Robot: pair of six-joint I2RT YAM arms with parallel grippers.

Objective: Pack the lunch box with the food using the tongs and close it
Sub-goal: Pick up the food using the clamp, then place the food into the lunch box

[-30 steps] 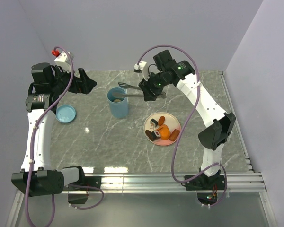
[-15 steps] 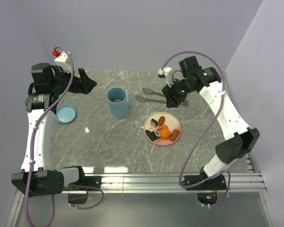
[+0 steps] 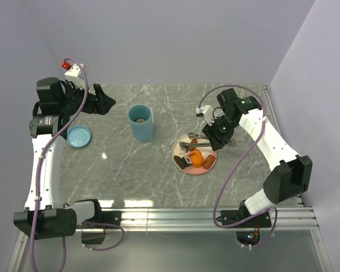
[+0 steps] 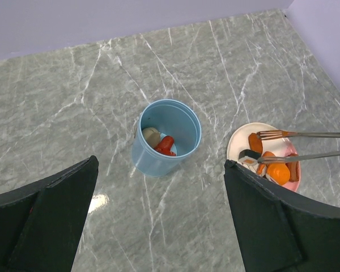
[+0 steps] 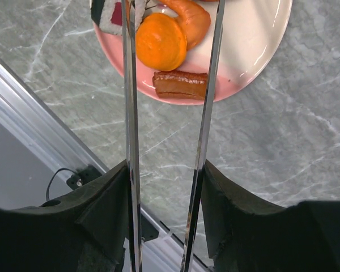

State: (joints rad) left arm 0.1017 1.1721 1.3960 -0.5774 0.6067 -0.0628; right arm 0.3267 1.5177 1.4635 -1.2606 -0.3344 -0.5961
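The light-blue lunch box (image 3: 141, 123) stands upright and uncovered, with a red piece (image 4: 165, 144) and a beige round (image 4: 151, 135) inside. Its lid (image 3: 79, 136) lies on the table to the left. My right gripper (image 3: 218, 136) is part open, holding the silver tongs (image 3: 194, 144). The tong tips are spread over the pink plate (image 3: 209, 148). An orange round (image 5: 160, 41) lies between the arms, with a sushi roll (image 5: 110, 14) and a brown sausage (image 5: 180, 85) close by. Nothing is pinched. My left gripper (image 3: 99, 99) hangs open at the back left, high above the table.
The plate (image 4: 238, 139) sits right of the lunch box (image 4: 167, 136). A metal rail (image 5: 39, 119) runs along the table's near edge, and another rail (image 3: 272, 113) along its right side. Walls close in behind and on both sides.
The right arm carried the tongs from above the lunch box rightward, then down toward the plate, where the tips now hover. The left arm stayed put.
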